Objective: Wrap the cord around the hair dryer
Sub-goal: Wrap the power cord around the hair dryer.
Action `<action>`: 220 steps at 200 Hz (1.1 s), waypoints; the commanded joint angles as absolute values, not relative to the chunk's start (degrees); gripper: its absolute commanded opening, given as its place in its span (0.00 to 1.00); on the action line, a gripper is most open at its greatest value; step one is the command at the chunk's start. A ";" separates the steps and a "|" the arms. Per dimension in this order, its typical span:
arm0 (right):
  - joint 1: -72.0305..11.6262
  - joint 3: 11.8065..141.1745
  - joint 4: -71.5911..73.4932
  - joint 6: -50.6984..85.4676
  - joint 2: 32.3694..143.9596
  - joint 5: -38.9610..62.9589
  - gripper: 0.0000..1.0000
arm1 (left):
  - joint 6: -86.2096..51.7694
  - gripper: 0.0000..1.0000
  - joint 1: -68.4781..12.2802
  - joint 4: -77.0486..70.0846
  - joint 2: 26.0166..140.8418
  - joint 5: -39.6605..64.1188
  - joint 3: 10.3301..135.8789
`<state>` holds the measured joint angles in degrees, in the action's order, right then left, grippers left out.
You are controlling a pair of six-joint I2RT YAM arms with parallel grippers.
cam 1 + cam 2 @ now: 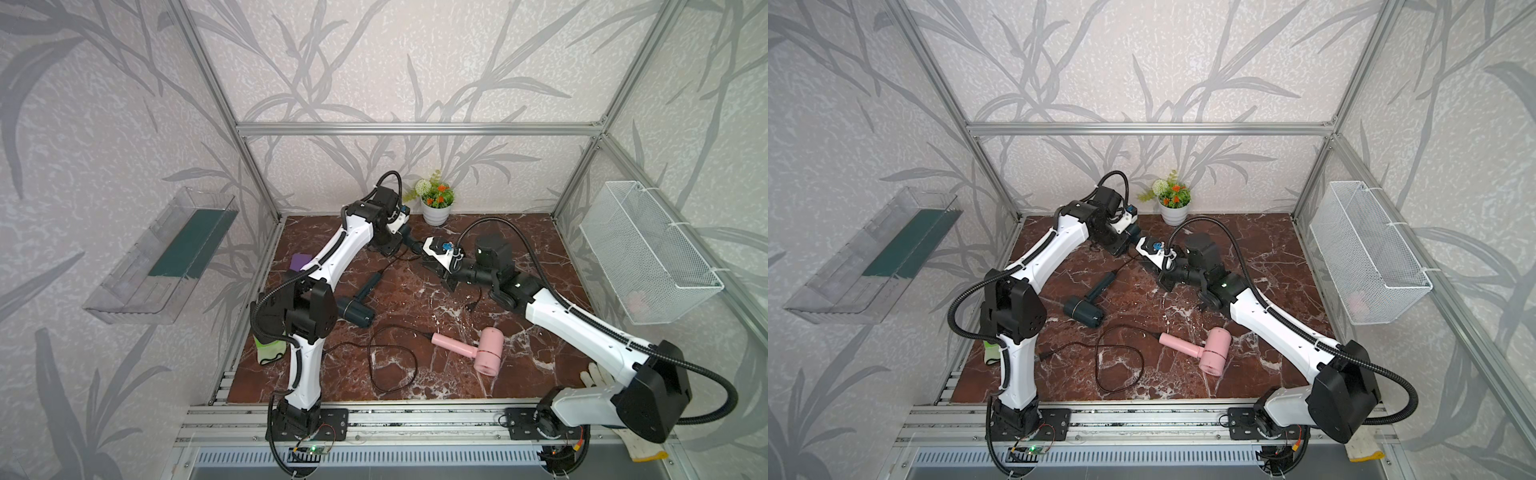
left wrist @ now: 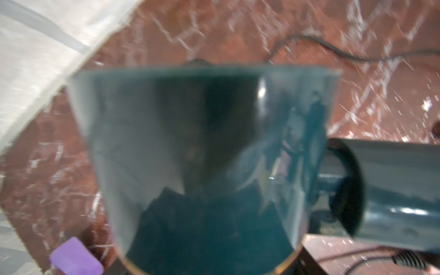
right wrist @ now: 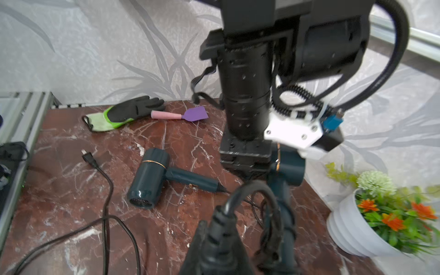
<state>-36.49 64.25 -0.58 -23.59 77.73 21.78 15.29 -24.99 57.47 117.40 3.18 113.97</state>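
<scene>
Glove (image 1: 597, 374): white, front right corner of table (image 1: 419, 303).
Hair dryer (image 3: 290, 166): teal, raised near back edge, head clamped by left gripper (image 3: 250, 164).
Cord (image 3: 247, 184): black, partly wound on its handle, pinched tight in right gripper (image 3: 221, 247).

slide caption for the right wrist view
Right gripper pinches the cord of a teal hair dryer held by the left gripper; another dryer lies on the table.
</scene>
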 commanded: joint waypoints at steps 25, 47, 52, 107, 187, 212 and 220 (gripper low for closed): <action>-33.70 73.87 -11.56 -36.12 76.67 16.89 0.00 | 18.79 0.00 -30.37 54.10 102.74 7.21 97.44; -30.85 75.93 -13.88 -40.33 77.46 15.89 0.00 | 20.57 0.00 -30.91 53.66 94.62 10.99 91.74; -30.15 76.09 -14.11 -40.96 77.67 16.02 0.00 | 21.13 0.00 -30.89 53.61 92.95 12.05 90.85; -25.16 71.25 -9.48 -40.62 77.52 21.33 0.00 | 20.02 0.00 -30.84 48.56 79.80 17.90 82.45; -26.90 51.70 11.55 -20.00 75.66 32.26 0.00 | -1.24 0.00 -30.41 25.00 76.90 7.23 76.34; -28.79 47.46 18.24 -15.17 76.58 32.40 0.00 | -7.29 0.00 -30.45 18.18 78.04 3.07 74.63; -29.08 46.12 21.34 -12.56 76.87 32.56 0.00 | -9.16 0.00 -30.55 16.75 78.73 1.30 74.41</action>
<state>-27.59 48.71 9.28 -20.91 77.56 30.04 0.30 -30.52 28.93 77.71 7.05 75.05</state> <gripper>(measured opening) 0.128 0.623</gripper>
